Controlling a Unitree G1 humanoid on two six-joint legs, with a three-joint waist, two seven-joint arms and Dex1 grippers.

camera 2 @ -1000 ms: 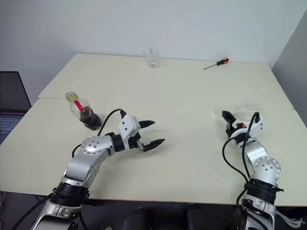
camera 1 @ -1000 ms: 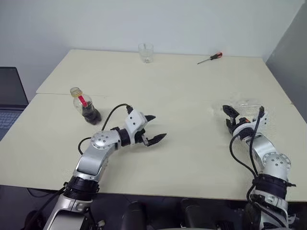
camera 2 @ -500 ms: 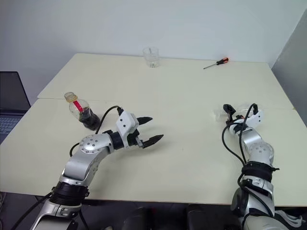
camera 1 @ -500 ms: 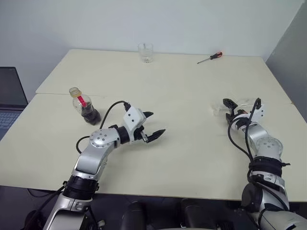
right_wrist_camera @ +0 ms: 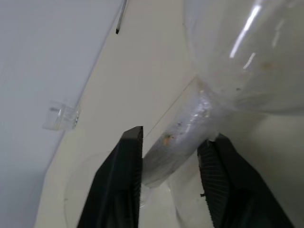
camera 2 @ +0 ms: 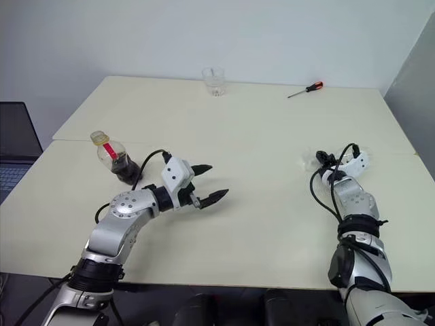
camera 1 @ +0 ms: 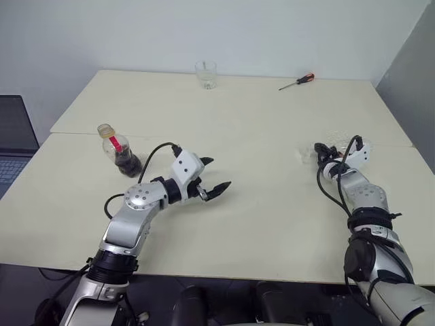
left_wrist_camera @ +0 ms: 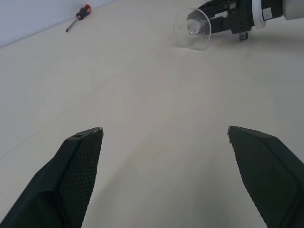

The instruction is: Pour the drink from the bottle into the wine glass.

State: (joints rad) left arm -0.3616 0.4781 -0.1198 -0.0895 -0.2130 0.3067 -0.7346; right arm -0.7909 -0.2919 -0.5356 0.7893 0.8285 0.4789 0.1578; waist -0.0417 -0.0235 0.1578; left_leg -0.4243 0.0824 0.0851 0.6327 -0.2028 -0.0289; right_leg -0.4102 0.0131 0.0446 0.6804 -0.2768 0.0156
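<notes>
The wine glass (left_wrist_camera: 192,29) lies on its side on the table's right part, its foot towards the middle. My right gripper (right_wrist_camera: 175,136) is closing on the glass's thin stem (right_wrist_camera: 185,126), one finger on each side, with the round bowl (right_wrist_camera: 237,57) just past the fingertips. The bottle (camera 1: 119,155) stands upright at the left, with no cap on top. Its lower part holds the dark drink (camera 1: 128,164). My left gripper (camera 1: 217,172) hovers open just right of the bottle, apart from it, holding nothing.
A short clear tumbler (camera 1: 206,75) stands at the table's far edge, and a red-handled screwdriver (camera 1: 298,82) lies to its right. A laptop (camera 1: 13,136) sits off the table's left side. A seam (camera 1: 258,139) runs across the tabletop.
My right arm reached forward to the lying glass, rolled its wrist, and its fingers went from open to partly shut on the stem. The left arm stayed almost still.
</notes>
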